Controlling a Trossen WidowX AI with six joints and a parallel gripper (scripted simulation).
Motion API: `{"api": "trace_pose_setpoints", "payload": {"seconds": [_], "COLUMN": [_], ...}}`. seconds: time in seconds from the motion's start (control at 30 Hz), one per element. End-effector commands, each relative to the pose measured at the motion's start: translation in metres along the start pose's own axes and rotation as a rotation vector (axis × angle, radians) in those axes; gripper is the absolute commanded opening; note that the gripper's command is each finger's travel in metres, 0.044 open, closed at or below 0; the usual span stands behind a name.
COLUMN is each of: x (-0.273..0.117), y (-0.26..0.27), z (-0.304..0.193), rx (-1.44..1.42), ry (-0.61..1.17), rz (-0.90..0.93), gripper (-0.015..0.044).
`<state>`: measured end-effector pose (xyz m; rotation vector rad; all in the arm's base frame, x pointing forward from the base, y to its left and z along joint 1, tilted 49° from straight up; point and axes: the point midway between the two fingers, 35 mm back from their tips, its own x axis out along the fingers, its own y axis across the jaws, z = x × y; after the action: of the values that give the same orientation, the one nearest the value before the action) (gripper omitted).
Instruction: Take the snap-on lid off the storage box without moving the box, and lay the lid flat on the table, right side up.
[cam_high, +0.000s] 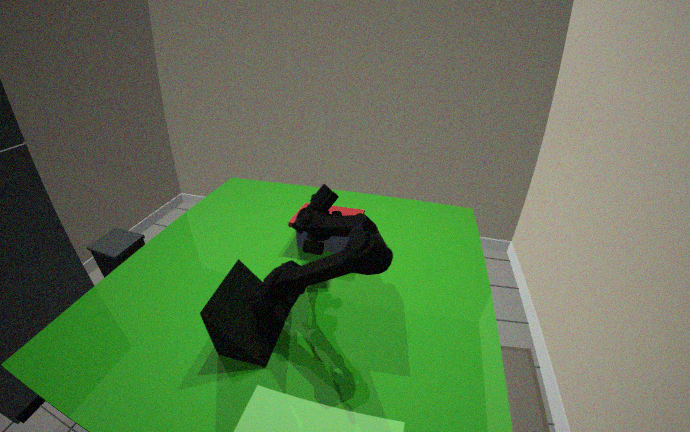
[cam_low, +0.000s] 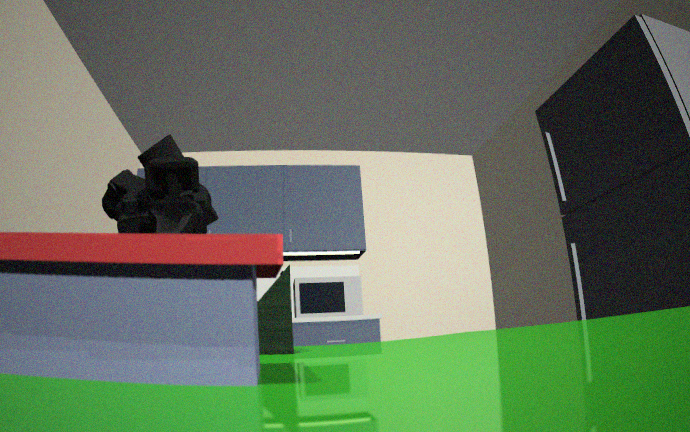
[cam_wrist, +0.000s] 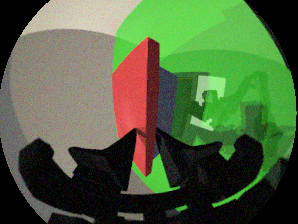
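In the top view, the red lid (cam_high: 347, 210) (cam_low: 152, 249) (cam_wrist: 131, 95) is on the blue-grey storage box (cam_high: 334, 244) (cam_low: 127, 315) (cam_wrist: 166, 100), toward the far edge of the green worktop (cam_high: 432, 305) (cam_low: 432, 376) (cam_wrist: 200, 30); its long axis runs mostly from left to right across the picture, its right end a little nearer the viewer than a line square to the view's left side would suggest is hard to judge, because the black arm (cam_high: 325, 269) (cam_low: 173, 178) covers much of it. This view alone shows the arm reaching from its dark base (cam_high: 234, 315) to the lid, but not the grip itself. In the exterior view, the lid lies level along the top of the box, its long edge running out of the picture at the left and its near right corner jutting past the box wall. A dark band lies under the rim, and whether the snap is loosened I cannot tell. The arm shows above the lid, its fingers hidden, while wall cabinets (cam_low: 320, 208) and a tall dark fridge (cam_low: 621, 152) stand behind. In the wrist view, the lid points up and down the picture, its narrow side face turned right toward the box. Here the black fingers show on either side of its lower part: the jaws are closed on the lid.
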<state>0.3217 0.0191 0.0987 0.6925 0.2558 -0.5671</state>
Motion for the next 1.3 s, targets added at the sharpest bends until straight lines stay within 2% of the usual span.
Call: {"api": "trace_pose_setpoints", "payload": {"seconds": [0.0, 1.27], "x": [0.0007, -0.0034], "y": [0.0009, 0.0082], "z": [-0.0001, 0.0002], "rx": [-0.002, -0.003], "ry": [0.001, 0.004], "rz": [0.0, 0.004], "gripper": [0.0, 0.0]}}
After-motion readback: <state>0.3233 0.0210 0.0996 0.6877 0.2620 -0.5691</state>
